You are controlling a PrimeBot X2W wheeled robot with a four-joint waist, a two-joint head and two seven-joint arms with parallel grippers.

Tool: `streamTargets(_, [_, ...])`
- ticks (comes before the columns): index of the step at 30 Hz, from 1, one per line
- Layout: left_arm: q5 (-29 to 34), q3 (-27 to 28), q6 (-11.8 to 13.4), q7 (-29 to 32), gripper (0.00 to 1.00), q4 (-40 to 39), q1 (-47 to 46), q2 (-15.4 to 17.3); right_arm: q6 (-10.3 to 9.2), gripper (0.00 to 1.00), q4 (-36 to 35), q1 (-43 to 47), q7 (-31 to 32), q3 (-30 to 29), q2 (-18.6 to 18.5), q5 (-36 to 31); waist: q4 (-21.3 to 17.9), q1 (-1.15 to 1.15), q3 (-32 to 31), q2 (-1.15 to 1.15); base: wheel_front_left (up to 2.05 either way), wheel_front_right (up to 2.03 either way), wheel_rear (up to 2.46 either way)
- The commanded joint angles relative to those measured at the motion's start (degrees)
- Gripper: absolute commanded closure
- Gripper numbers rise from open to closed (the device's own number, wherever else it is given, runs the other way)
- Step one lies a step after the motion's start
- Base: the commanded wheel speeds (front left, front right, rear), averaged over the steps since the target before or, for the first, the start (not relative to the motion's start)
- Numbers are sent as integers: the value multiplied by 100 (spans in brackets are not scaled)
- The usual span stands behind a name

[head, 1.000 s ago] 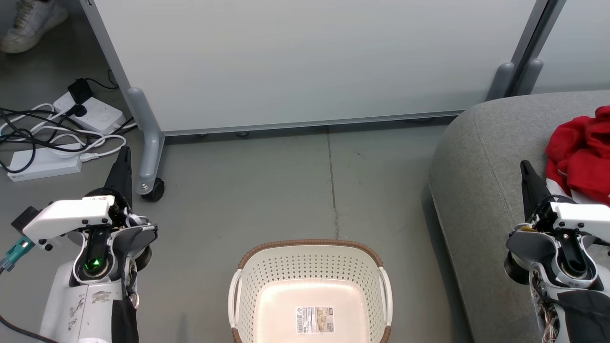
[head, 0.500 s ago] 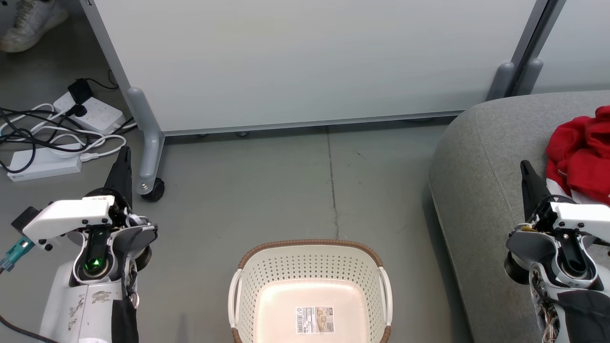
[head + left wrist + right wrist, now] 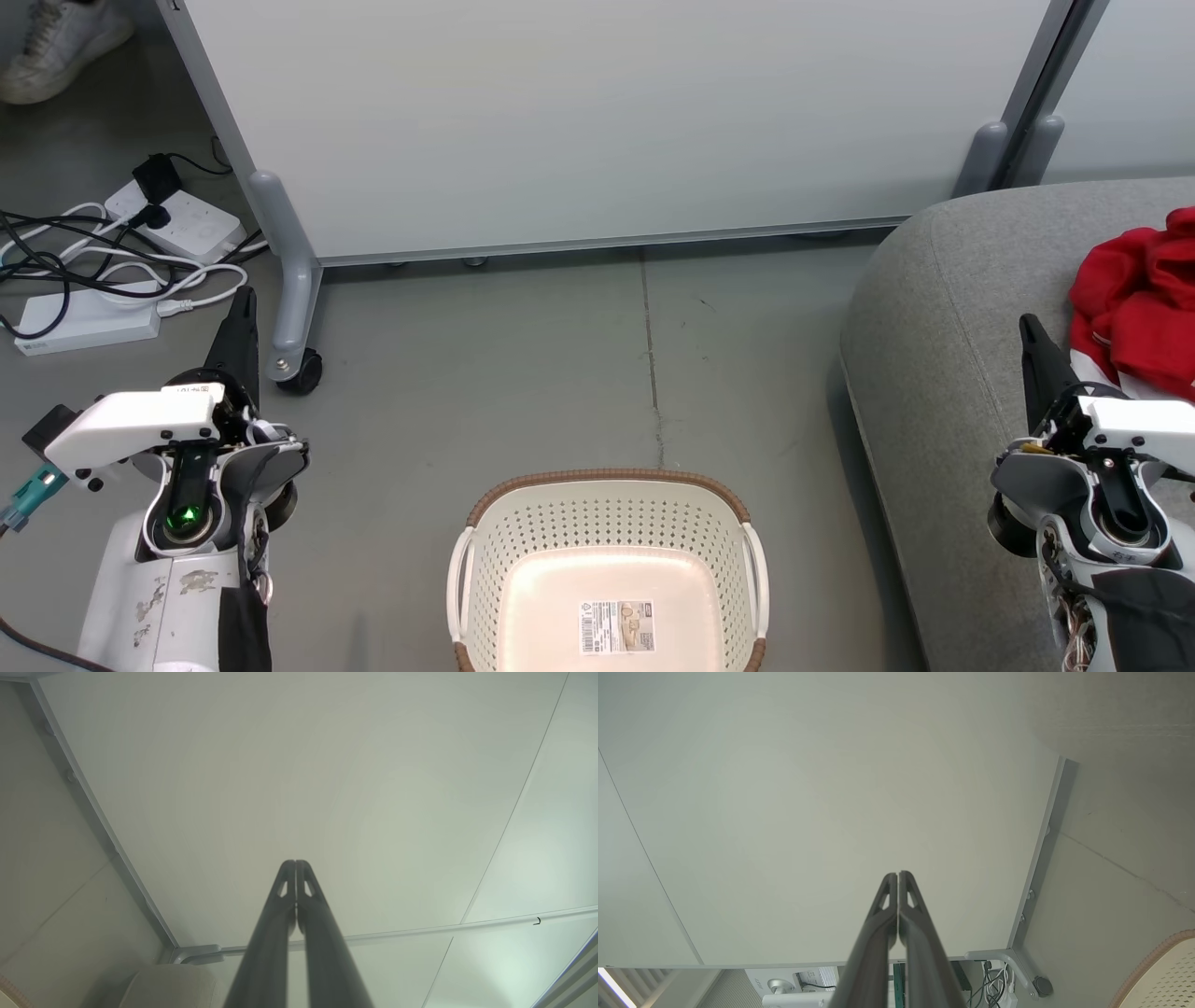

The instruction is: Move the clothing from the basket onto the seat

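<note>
The left gripper (image 3: 245, 299) is keeping its two long dark fingers (image 3: 280, 914) pressed together, gripping nothing, and the right gripper (image 3: 1028, 327) is likewise closed, its fingers (image 3: 920, 924) meeting at the tips with nothing between them. Between the two grippers and nearer the robot than their fingertips, the rounded white plastic laundry basket with perforated walls and a brown woven-look rim (image 3: 607, 475) is standing on the grey floor (image 3: 523, 373), its bare bottom and barcode label (image 3: 616, 626) showing. The right gripper is hovering over the large grey upholstered seat (image 3: 934, 373). Just to this gripper's right and slightly ahead of its tips, the bright red clothing with white parts (image 3: 1134, 303) is lying in a heap on the seat. Ahead of both grippers a pale partition panel on grey wheeled legs (image 3: 607, 121) is standing. White power strips with tangled cables (image 3: 93, 280) are lying to the left of the left gripper's tips.
</note>
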Motion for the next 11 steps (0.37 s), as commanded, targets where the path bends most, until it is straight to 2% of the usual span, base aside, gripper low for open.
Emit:
streamTargets(1, [-17, 17, -18, -9, 100, 3, -53, 30, 12, 100, -8, -6, 17, 1, -52, 17, 0, 0, 0, 0, 0, 0, 0])
streamTargets(11, [-17, 17, -18, -10, 100, 3, -53, 31, 12, 100, -8, -6, 17, 1, -52, 17, 0, 0, 0, 0, 0, 0, 0])
